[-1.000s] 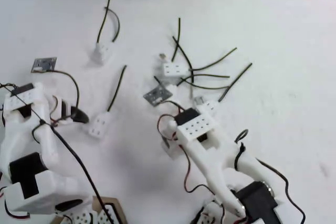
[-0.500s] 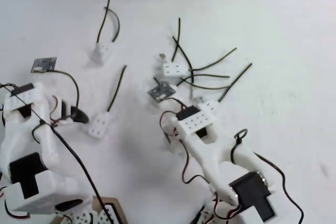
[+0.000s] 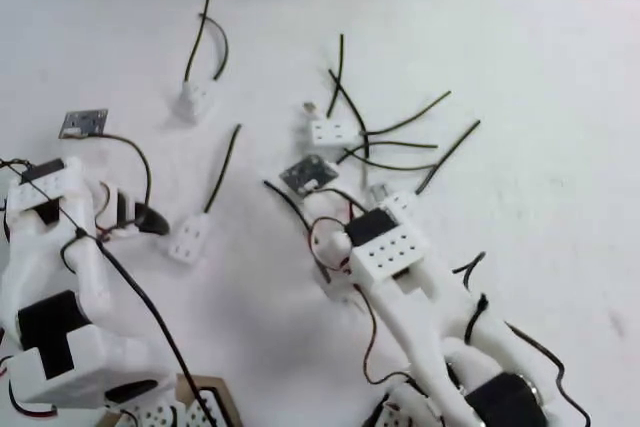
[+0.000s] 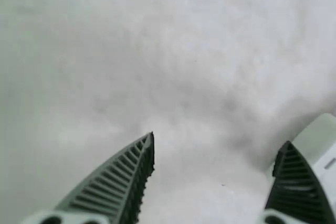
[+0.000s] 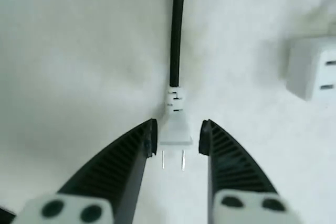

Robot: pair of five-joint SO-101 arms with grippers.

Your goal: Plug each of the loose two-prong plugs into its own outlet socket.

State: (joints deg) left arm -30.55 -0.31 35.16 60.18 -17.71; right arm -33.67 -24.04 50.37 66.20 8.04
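A white two-prong plug on a black cord lies between the fingers of my right gripper, which is open around its body, prongs pointing back at the wrist. Its cord trails away over the table from under the right wrist. A white outlet socket sits off to one side of the plug. My left gripper stands open and holds nothing; it hangs low over the table with an outlet's corner beside one finger. That outlet lies just right of the left gripper.
More white outlets with black cords lie at the back left, the middle and beside the right wrist. Small grey boards sit at the left and centre. Loose cords spread right of centre.
The right arm has shifted only slightly over the plug, and its black cord now trails into view left of the wrist. The centre grey board shifted slightly. The left arm is still.
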